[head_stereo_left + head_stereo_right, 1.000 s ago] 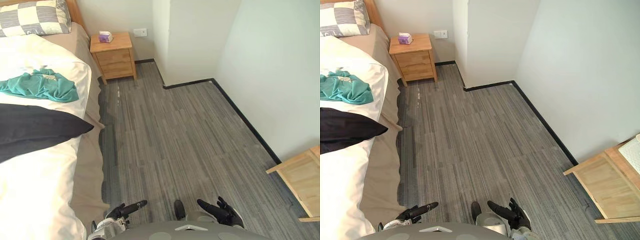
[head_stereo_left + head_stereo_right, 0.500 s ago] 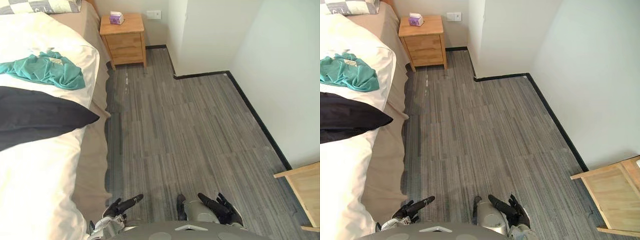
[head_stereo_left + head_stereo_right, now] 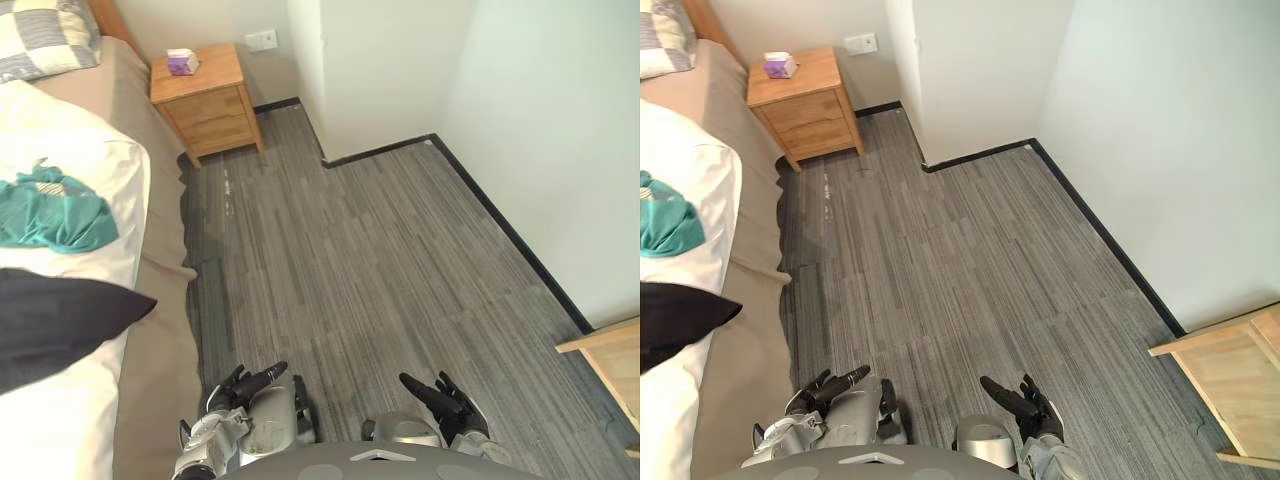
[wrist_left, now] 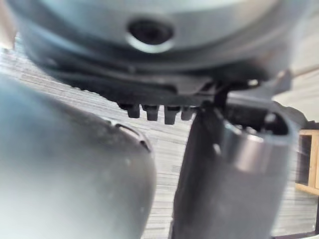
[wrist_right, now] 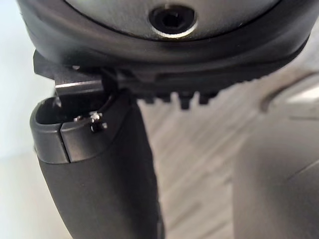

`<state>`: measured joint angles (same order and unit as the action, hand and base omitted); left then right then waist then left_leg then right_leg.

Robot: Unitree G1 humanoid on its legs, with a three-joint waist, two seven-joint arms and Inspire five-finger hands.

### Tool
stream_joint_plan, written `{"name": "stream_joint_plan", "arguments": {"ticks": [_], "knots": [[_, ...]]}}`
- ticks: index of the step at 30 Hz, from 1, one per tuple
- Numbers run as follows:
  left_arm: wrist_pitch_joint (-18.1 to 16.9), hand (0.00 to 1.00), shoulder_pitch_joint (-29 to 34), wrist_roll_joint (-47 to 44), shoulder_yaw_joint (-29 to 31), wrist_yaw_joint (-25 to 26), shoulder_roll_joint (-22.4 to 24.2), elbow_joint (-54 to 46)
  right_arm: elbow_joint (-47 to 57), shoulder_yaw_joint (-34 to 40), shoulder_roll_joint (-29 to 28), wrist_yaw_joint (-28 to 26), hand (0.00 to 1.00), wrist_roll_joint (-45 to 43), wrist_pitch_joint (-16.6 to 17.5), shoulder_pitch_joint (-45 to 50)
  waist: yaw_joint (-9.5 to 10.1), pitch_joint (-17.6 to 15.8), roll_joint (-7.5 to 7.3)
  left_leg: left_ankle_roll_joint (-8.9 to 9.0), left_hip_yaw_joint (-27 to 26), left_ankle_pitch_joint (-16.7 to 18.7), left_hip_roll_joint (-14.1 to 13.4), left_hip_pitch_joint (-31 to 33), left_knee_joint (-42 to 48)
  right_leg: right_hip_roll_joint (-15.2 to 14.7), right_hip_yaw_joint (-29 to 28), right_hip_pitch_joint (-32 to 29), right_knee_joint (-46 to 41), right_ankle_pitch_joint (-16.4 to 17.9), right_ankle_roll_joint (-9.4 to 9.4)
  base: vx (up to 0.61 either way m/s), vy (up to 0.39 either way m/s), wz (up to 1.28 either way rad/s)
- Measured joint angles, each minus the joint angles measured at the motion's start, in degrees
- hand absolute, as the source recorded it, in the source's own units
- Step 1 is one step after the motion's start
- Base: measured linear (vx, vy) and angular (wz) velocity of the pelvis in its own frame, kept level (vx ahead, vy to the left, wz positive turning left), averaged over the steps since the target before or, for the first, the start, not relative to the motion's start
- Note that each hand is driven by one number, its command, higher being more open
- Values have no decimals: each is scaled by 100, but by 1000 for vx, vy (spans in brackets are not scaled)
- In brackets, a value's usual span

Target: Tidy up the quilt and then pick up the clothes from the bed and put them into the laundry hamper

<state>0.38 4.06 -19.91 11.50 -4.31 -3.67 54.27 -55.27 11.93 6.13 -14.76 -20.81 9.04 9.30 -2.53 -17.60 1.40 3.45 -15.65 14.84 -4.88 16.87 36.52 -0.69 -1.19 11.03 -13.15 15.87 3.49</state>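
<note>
Left eye view looks down at a bedroom with me standing beside the bed (image 3: 155, 400). My left hand (image 3: 235, 388) hangs low next to the bed's side, over the grey floor (image 3: 370, 260), its fingers (image 3: 265, 375) stretched out loosely and grasping nothing. My right hand (image 3: 455, 405) hangs at about the same height on my other side, well apart from the left one, its fingers likewise released and empty. In the left wrist view my thumb (image 4: 199, 189) stands straight with floor planks past it. In the right wrist view my thumb (image 5: 94, 174) is straight as well, and nothing sits between it and the fingers.

The white quilt (image 3: 70, 150) lies on the bed to my left, above a tan sheet (image 3: 140, 110) that drops down the side. A crumpled teal garment (image 3: 50, 212) lies on the quilt. Nearer to me a black cloth (image 3: 60, 320) is spread across the quilt, one corner pointing toward the bed's edge. White quilt shows between the two.

A checked pillow (image 3: 45, 40) sits at the head of the bed. Beside it stands a wooden nightstand (image 3: 205, 95) with a small purple tissue box (image 3: 182, 62) on top and a white socket (image 3: 262, 40) on the wall behind. At the far right a pale wooden frame (image 3: 610, 365) stands by the wall; I cannot tell what it is.
</note>
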Motion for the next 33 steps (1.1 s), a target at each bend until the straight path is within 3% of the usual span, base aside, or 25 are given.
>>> {"name": "stream_joint_plan", "arguments": {"ticks": [2, 3, 4, 5, 6, 8, 10, 12, 13, 14, 15, 16, 19, 22, 23, 24, 26, 29, 30, 31, 32, 33], "knots": [[3, 100, -5, 1, 19, 4, -2, -4, -7, 22, -39, -8, 100, 14, -24, 80, 8, -20, -7, 9, -42, -524, 70, -22, -1223, -104, -61, 260, 201, 116, -90, 388, 105, -16], [5, 100, -6, -5, 13, 5, 2, 10, -25, 92, -52, -44, 100, 4, -28, 121, 4, -32, 25, -17, -52, -1065, 19, -55, -1837, -143, -72, 468, 344, 208, -174, 413, 157, -2], [3, 100, -18, -3, 10, 2, -11, 17, -71, 96, -48, -69, 100, 14, -27, 142, 11, -56, -6, -173, -229, -1645, 51, -165, -1902, -245, -93, 617, 447, 286, -153, 428, 174, -8], [-6, 100, -61, -3, 10, -5, -1, 11, -122, 85, -46, -81, 100, 20, -25, 86, 51, -64, 10, -388, -312, -1447, 97, -162, -1803, -298, -110, 628, 442, 276, -146, 427, 183, -19], [11, 100, -138, -1, 10, 0, -23, 34, -120, 82, -51, -155, 100, 36, -14, 30, 88, -99, 3, -442, -341, -1237, 99, -50, -1561, -319, -110, 613, 440, 129, -175, 440, 188, -13], [100, 100, -154, -47, 61, 11, -83, 39, -145, 84, -49, -217, 100, 155, -6, 19, 117, -89, -29, -757, -396, -830, 129, 60, -1132, -456, -138, 652, 390, -86, -349, 493, 244, -1], [163, 100, -157, -48, 84, 40, -98, 40, -227, 86, -44, -215, 100, 250, -5, -91, 221, -9, -138, -872, -565, -603, 269, -20, -1173, -599, -264, 473, 71, -174, -468, 432, 215, -24], [242, 100, -172, -31, 81, 67, -138, 122, -241, 89, -69, -213, 100, 250, -6, -165, 236, 62, -255, -970, -636, -474, 503, -256, -1422, -792, -223, -56, -1126, -235, -874, 382, 179, -14], [238, 100, -170, 6, 43, 72, -230, 205, -237, 87, -154, -215, 100, 245, -3, -166, 220, 126, -405, -998, -625, -456, 793, -627, -1783, -1017, -211, -685, -2624, -610, -1569, 362, 147, 10], [245, 100, -170, 4, 21, 84, -257, 224, -237, 85, -182, -215, 100, 244, -4, -159, 217, 127, -445, -1011, -604, -448, 889, -813, -1914, -1107, -162, -918, -3186, -708, -1732, 450, 158, 18], [241, 100, -151, 5, -34, 122, -262, 280, -236, 62, -200, -215, 100, 234, -10, -153, 213, 135, -449, -1022, -545, -417, 1021, -1183, -2140, -1271, 131, -1260, -4048, -659, -1646, 474, 134, 22], [227, 100, -112, 6, -136, 156, -276, 329, -181, 50, -173, -170, 100, 169, 45, -157, 190, 152, -396, -1032, -485, -431, 1080, -1555, -2382, -1340, 471, -1535, -4427, -494, -1393, 404, 104, 20], [234, 100, -130, -4, -433, 254, -337, 405, -81, 19, -130, -167, 100, -124, 35, -211, 176, 156, -273, -1085, -316, -483, 1063, -2142, -2790, -1181, 1068, -1938, -4044, -211, -1221, 329, 50, 29], [245, 100, -166, -12, -500, 311, -290, 392, -30, 7, -142, -221, 100, -319, 36, -214, 37, 121, -202, -1036, 156, -455, 1014, -2529, -3078, -768, 1258, -2380, -2355, -35, -987, 315, -63, 73], [253, 100, -193, -12, -497, 343, -217, 390, -24, 17, -136, -237, 100, -334, 46, -195, 24, 112, -188, -971, 380, -415, 987, -2636, -3186, -567, 1019, -2697, -1336, -275, -967, 401, -120, 73], [254, 100, -193, -4, -494, 349, -182, 393, -23, 36, -142, -237, 100, -336, 66, -164, 6, 107, -179, -933, 485, -385, 974, -2673, -3200, -509, 923, -2794, -913, -505, -927, 344, -118, 82], [278, 100, -124, 5, -275, 322, -95, 416, 2, 123, -266, -235, 100, -348, 198, 113, -5, 99, -190, -688, 912, -129, 931, -2954, -3145, -477, 634, -2922, 167, -1213, -930, 366, -205, 101], [229, 100, 13, 7, 136, 357, 11, 364, 176, 97, -359, -208, 100, -478, 312, 266, -45, 150, -209, -397, 1271, 375, 776, -3292, -2766, -539, 600, -2862, -107, -1326, -725, 444, -334, 97], [222, 100, 132, 9, 230, 356, 63, 300, 231, 7, -329, -203, 100, -487, 303, 337, -71, 229, -137, -229, 1332, 615, 596, -3386, -2552, -507, 756, -2861, -498, -1522, -575, 489, -403, 77], [235, 100, 254, -16, 360, 345, 82, 227, 233, -116, -296, -114, 100, -486, 292, 330, -56, 339, -227, -139, 1317, 665, 484, -3236, -1962, -527, 872, -2885, -851, -1646, -516, 561, -509, 63], [222, 100, 257, -9, 395, 350, 123, 199, 238, -141, -241, -100, 100, -483, 281, 306, -43, 363, -155, -127, 1246, 658, 375, -3057, -1538, -486, 943, -2875, -979, -1516, -448, 448, -436, 33], [219, 100, 294, -10, 415, 332, 214, 140, 360, -163, -158, -77, 100, -453, 279, 312, 7, 489, -22, 56, 1040, 480, 110, -2583, -537, -373, 1056, -2788, -1023, -1280, -394, 435, -436, 5]]}}
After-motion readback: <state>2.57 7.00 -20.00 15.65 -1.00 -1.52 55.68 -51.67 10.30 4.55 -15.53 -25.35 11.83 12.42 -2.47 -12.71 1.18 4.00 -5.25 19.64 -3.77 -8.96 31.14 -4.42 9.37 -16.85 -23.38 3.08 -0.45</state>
